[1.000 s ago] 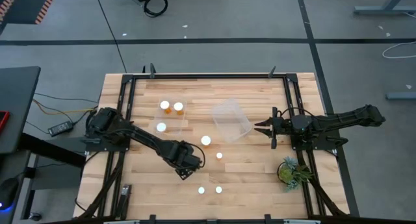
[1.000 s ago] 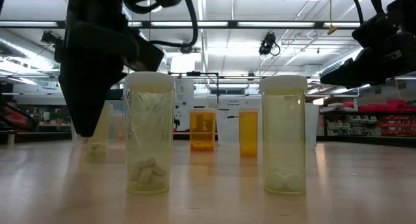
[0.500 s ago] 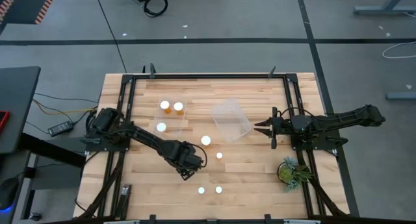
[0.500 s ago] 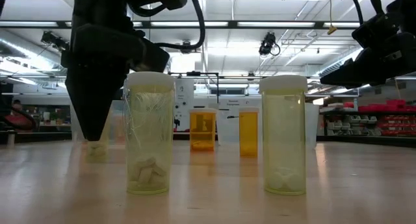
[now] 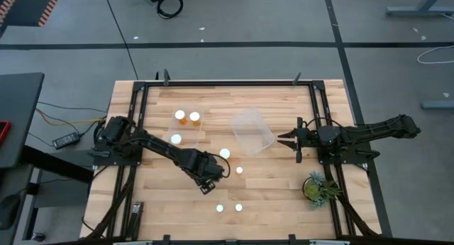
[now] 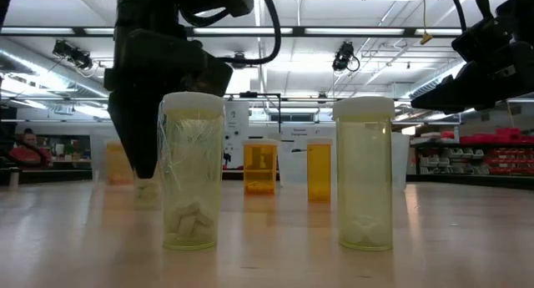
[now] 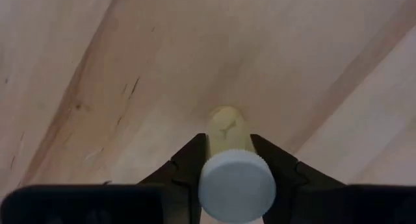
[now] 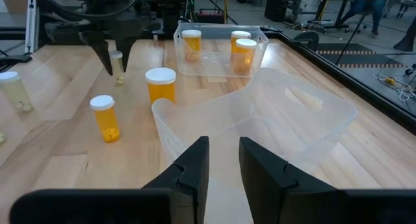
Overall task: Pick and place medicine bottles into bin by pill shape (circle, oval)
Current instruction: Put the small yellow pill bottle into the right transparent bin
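Seemingly early on, the left gripper [image 7: 235, 160] clasped a pale bottle [image 7: 237, 185] near the clear bin [image 5: 253, 131], other bottles unsorted, while the right gripper [image 8: 224, 160] waited partly open.

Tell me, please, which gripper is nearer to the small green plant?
Right. The right gripper sits just above the plant at the table's right side. The left gripper is mid-table, well to the plant's left, with a bottle between its fingers.

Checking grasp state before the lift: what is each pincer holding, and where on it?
The left pincer grips a small pale bottle on its body, just under the white cap. The right pincer is partly open and holds nothing.
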You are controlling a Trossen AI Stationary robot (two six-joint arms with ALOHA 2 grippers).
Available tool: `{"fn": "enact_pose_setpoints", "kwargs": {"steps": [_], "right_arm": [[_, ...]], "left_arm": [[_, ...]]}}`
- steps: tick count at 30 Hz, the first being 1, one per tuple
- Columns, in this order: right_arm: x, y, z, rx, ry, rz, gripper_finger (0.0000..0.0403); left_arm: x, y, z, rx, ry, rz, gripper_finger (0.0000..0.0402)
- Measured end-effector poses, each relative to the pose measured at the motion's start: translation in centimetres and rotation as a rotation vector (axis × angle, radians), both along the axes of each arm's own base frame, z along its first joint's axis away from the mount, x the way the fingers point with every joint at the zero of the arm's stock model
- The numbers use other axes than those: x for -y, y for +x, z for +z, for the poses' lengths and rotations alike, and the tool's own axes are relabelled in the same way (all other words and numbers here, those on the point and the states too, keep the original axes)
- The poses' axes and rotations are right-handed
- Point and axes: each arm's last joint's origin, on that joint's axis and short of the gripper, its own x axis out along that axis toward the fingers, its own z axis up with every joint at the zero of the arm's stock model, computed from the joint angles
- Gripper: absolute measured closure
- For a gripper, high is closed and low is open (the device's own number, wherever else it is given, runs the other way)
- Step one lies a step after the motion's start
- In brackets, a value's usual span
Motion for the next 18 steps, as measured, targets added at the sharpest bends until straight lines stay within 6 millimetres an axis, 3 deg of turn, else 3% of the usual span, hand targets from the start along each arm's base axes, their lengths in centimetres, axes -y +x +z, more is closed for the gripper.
{"fn": "enact_pose_setpoints", "kwargs": {"steps": [18], "right_arm": [[0.0,0.0,0.0,0.000,0.000,0.000,0.0311]], "left_arm": [[-4.4,2.9,1.0,0.133,-0.164,-0.019,0.0287]]}}
